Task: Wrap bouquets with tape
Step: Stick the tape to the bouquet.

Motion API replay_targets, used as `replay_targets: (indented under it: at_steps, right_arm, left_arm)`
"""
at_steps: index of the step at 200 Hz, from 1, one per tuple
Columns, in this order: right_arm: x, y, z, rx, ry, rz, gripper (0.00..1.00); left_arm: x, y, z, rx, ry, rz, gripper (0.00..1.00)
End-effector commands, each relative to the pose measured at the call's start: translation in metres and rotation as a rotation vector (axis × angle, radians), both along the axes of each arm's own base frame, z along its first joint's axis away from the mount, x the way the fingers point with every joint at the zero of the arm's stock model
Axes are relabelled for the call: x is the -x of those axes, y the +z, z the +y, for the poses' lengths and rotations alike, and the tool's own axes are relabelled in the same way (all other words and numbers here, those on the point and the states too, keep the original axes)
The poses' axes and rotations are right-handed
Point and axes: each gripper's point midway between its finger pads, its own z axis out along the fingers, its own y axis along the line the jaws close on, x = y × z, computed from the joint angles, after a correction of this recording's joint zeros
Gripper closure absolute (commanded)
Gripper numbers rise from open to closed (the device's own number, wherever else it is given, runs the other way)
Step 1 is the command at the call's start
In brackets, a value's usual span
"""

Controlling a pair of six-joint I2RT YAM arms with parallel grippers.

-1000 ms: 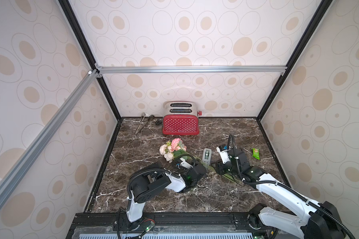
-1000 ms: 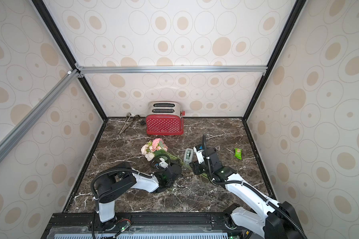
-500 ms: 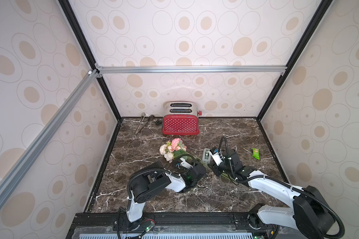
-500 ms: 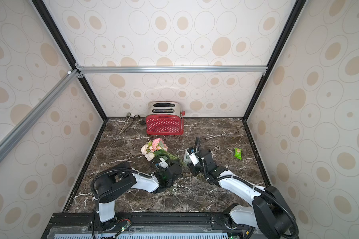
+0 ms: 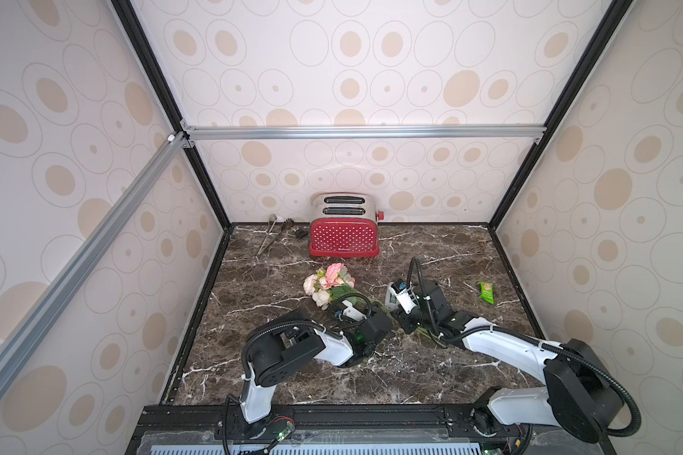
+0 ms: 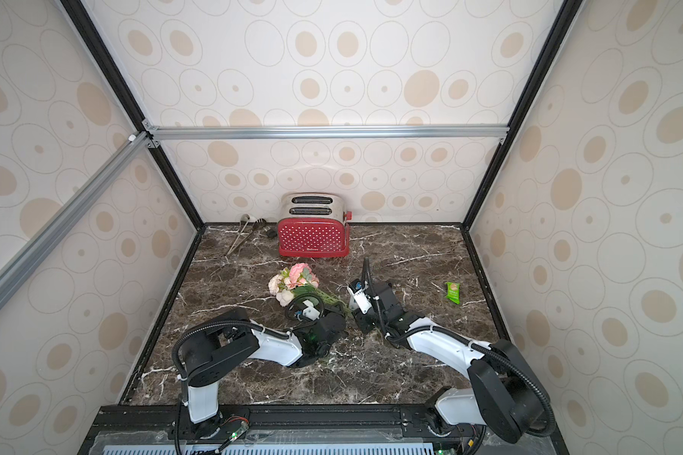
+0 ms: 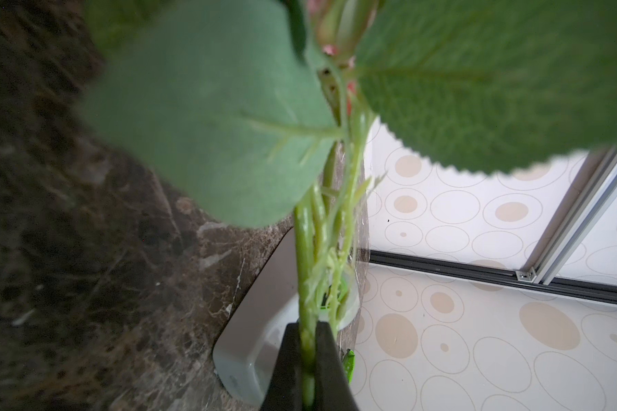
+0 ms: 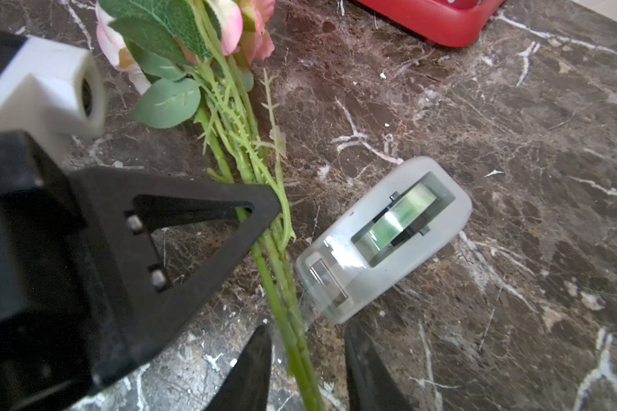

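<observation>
A mock kitchen inside a robot test booth: a red toaster (image 5: 344, 236) and tongs (image 5: 269, 238) sit on a dark marble-look counter (image 5: 442, 252), boxed in by circle-patterned wall panels (image 5: 371, 59) on aluminium rails (image 5: 363, 132), with robot arms (image 5: 505, 348) mounted at its front edge.

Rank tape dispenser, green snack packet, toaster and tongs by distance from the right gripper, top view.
1. Tape dispenser, just ahead of the right gripper, mid-table.
2. Green snack packet, off toward the right wall.
3. Red toaster, against the back wall.
4. Metal tongs, back left corner, beside the toaster.
</observation>
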Motion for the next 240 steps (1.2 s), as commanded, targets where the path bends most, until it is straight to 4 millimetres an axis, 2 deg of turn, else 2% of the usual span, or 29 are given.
replay_targets:
  at_steps: [1, 130, 204, 217, 240]
  right_arm:
    - [-0.002, -0.006, -0.004, 0.026, -0.044, 0.020, 0.63]
    - [-0.006, -0.024, -0.006, 0.105, -0.092, 0.034, 0.63]
    - [-0.009, -0.024, -0.007, 0.117, -0.102, 0.025, 0.66]
    - [-0.009, -0.025, -0.004, 0.115, -0.087, 0.027, 0.70]
    - [-0.010, -0.024, -0.002, 0.115, -0.076, 0.024, 0.69]
  left_arm:
    - [-0.003, 0.021, 0.001, 0.024, 0.012, -0.039, 1.00]
    - [-0.003, 0.023, 0.000, 0.034, 0.012, -0.038, 1.00]
    - [-0.003, 0.024, 0.000, 0.034, 0.011, -0.036, 1.00]
    - [-0.003, 0.024, 0.001, 0.033, 0.013, -0.036, 1.00]
    - [-0.003, 0.023, 0.001, 0.034, 0.014, -0.034, 1.00]
